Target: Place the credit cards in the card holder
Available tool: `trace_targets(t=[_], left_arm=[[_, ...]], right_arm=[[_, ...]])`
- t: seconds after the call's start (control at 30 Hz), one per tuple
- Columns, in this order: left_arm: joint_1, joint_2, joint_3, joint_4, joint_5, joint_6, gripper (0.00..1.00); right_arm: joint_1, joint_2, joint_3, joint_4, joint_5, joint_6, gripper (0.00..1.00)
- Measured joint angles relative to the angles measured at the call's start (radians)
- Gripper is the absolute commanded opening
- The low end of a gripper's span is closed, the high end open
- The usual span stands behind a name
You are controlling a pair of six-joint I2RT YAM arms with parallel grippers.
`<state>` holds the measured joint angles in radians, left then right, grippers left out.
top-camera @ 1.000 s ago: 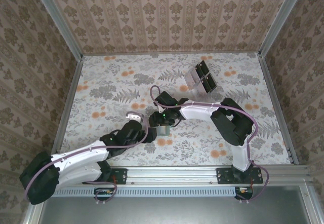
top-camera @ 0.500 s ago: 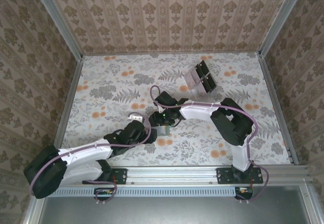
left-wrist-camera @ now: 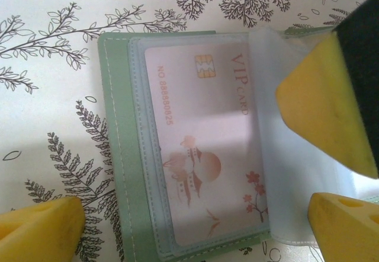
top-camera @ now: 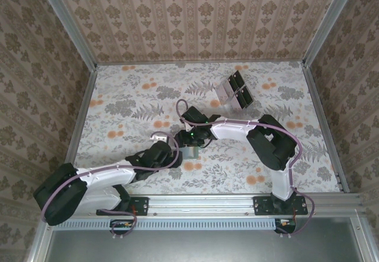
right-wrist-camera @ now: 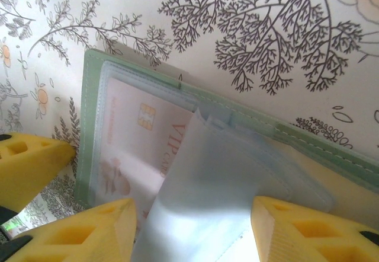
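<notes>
The green card holder (top-camera: 189, 153) lies open on the floral table between both grippers. A pink credit card (left-wrist-camera: 201, 143) marked VIP sits inside a clear pocket on the holder's (left-wrist-camera: 115, 155) left half. My left gripper (left-wrist-camera: 195, 214) hovers open just above the card, one finger beside the holder and the other over its clear sleeve. A loose clear sleeve (right-wrist-camera: 213, 197) rises from the holder's (right-wrist-camera: 89, 125) spine. My right gripper (right-wrist-camera: 192, 208) is part open, with the sleeve between its fingers. One right finger (left-wrist-camera: 320, 108) shows over that sleeve (left-wrist-camera: 266, 125). The right gripper (top-camera: 189, 140) stands over the holder, the left gripper (top-camera: 166, 143) just beside it.
A clear rack with dark squares (top-camera: 234, 93) stands at the back right of the table. Patterned walls and metal rails (top-camera: 80, 117) close the table in on three sides. One left finger (right-wrist-camera: 29, 167) shows beside the holder.
The left arm has moved down, closer to the holder. The right gripper has stayed where it was.
</notes>
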<state>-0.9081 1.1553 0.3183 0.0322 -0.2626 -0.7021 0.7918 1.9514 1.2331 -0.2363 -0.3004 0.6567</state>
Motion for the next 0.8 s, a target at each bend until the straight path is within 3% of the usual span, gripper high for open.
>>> trace_targets(t=[0.33,0.8], left_arm=[[0.000,0.002,-0.004,0.011,-0.003,0.000,1.00],[0.001,0.002,-0.005,0.014,-0.003,0.000,1.00]], right_arm=[[-0.035,-0.169,-0.120,0.088,0.004,0.085,0.57],[-0.030,-0.145,-0.224,0.254,-0.027,0.213,0.57]])
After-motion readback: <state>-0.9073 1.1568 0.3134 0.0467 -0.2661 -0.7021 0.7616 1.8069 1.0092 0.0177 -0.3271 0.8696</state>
